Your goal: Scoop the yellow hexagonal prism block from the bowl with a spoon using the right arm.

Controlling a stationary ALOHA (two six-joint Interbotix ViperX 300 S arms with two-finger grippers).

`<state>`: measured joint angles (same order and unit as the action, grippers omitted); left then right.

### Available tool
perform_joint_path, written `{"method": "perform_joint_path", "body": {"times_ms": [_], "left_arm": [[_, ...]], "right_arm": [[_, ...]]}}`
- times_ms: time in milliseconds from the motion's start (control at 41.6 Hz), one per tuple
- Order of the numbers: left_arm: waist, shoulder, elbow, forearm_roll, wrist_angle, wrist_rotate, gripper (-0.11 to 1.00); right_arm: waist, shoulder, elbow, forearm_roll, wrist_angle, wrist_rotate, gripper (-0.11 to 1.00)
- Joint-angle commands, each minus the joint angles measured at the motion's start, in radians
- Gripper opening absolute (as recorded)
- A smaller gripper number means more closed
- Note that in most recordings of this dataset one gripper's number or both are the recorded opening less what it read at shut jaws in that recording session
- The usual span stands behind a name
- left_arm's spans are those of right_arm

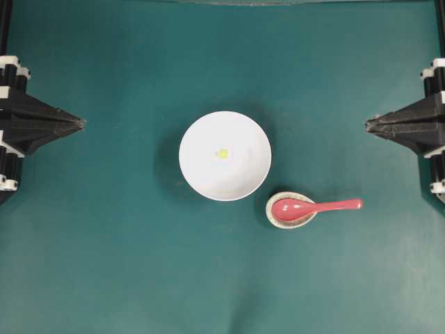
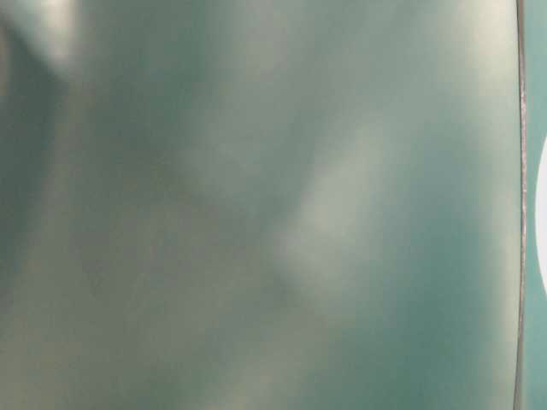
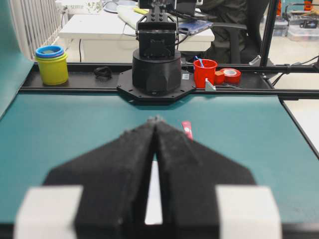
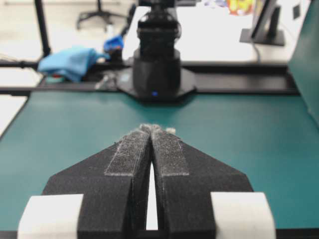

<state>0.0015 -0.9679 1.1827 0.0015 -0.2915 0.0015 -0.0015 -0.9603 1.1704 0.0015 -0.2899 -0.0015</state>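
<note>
Plainly, tiny yellow block (image 1: 222,153) inside white bowl (image 1: 201,177).

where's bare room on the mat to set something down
Bare mat lies between the left gripper and the bowl, along the whole near and far edges, and between the spoon and the right gripper. Crowded only where the spoon rest sits beside the bowl.
</note>
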Motion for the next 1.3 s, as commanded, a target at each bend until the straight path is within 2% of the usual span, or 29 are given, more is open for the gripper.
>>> {"method": "perform_joint_path", "body": {"times_ms": [0,481,553,745,842,1034,1274], "left_arm": [[0.000,0.005,-0.023,0.008,0.011,-0.008,0.00],[0.002,0.009,-0.021,0.009,0.009,-0.009,0.00],[0.000,0.009,-0.021,0.009,0.009,-0.009,0.00],[0.000,0.008,-0.021,0.009,0.011,-0.005,0.00],[0.000,0.008,-0.021,0.011,0.014,-0.005,0.00],[0.000,0.008,-0.021,0.009,0.014,-0.005,0.00],[0.000,0.009,-0.021,0.009,0.012,-0.005,0.00]], "right_arm": [[-0.002,0.006,-0.012,0.002,-0.005,0.005,-0.01],[0.000,0.017,-0.011,0.002,0.018,0.044,0.01],[0.000,0.021,-0.009,0.003,0.018,0.044,0.08],[0.003,0.055,0.000,0.002,0.018,0.044,0.45],[0.009,0.094,0.009,0.003,0.012,0.044,0.54],[0.035,0.192,0.020,0.006,-0.032,0.048,0.53],[0.094,0.337,0.066,0.041,-0.176,0.048,0.53]]}}
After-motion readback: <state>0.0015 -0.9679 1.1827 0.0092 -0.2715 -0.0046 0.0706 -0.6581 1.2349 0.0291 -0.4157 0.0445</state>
